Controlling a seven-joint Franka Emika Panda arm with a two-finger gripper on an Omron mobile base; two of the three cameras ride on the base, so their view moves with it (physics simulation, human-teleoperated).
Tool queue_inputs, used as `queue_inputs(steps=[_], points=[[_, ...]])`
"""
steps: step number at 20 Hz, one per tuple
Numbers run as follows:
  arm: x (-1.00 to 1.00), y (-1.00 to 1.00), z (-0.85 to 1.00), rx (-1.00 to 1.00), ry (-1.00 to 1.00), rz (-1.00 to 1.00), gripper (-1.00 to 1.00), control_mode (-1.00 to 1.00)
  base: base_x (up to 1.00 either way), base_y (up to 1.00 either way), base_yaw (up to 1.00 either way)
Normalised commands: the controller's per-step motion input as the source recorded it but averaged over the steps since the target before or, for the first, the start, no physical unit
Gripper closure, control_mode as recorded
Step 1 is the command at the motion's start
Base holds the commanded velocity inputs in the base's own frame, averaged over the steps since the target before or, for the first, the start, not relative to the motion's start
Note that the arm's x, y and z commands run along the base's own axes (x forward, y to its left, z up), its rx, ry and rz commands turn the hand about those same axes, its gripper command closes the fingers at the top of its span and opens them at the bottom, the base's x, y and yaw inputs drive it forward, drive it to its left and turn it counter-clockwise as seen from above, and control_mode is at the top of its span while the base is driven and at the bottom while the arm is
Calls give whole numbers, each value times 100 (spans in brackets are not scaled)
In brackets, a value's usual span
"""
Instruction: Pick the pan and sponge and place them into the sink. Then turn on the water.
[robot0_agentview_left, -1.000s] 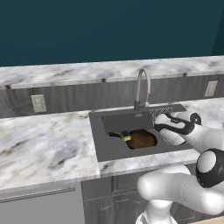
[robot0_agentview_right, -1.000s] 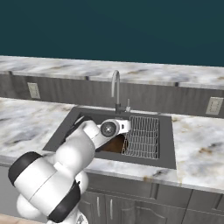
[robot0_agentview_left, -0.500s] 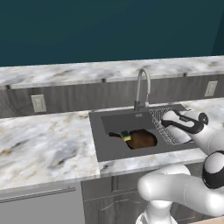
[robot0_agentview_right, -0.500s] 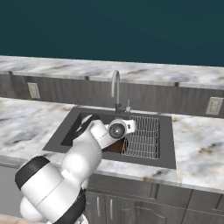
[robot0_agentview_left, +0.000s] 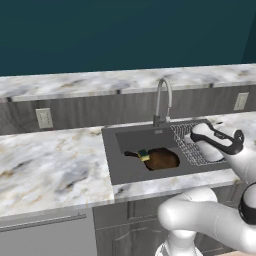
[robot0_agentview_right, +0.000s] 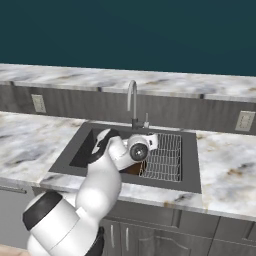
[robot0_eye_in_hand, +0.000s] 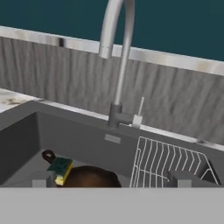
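Hand view, nearest first: gripper (robot0_eye_in_hand: 111, 183) with jaws spread wide, one grey fingertip (robot0_eye_in_hand: 40, 182) at lower left, the other at lower right over the wire rack (robot0_eye_in_hand: 168, 162); nothing held, nothing touched. Just past the fingertips, pan (robot0_eye_in_hand: 92, 177) lying flat on the floor of the sink (robot0_eye_in_hand: 26, 131), dark-brown bowl partly cut off by the lower edge of the view. Handle running away from the bowl toward the left, ending in a small loop; long axis roughly left-right along the basin. Sponge (robot0_eye_in_hand: 60, 169) resting on the handle where it meets the bowl, green face up, yellow body showing at the near edge, long side set at a slant across the handle.

Left base view: pan (robot0_agentview_left: 162, 159) and sponge (robot0_agentview_left: 143, 154) in the middle of the sink (robot0_agentview_left: 116, 167), handle pointing left, wire rack (robot0_agentview_left: 186, 145) in the right part of the basin, arm reaching over that rack.

Farther back: tap (robot0_eye_in_hand: 117, 57) rising from the rear rim of the sink, curved spout arching over the basin, small lever at its base. No stream visible at the spout. Behind it, grey wall panel and marble ledge.

No brand, label or legible writing found on any item.
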Motion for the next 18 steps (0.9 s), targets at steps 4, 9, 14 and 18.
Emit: queue_inputs(steps=[4,9,14,18], points=[[4,-8,4,0,-4,5,-100,-100,0,0,0],[9,-5,3,0,-3,5,-100,-100,0,0,0],[3,0,21,0,-4,3,-100,-100,0,0,0],[10,-1,14,0,-3,2,-100,-100,0,0,0]])
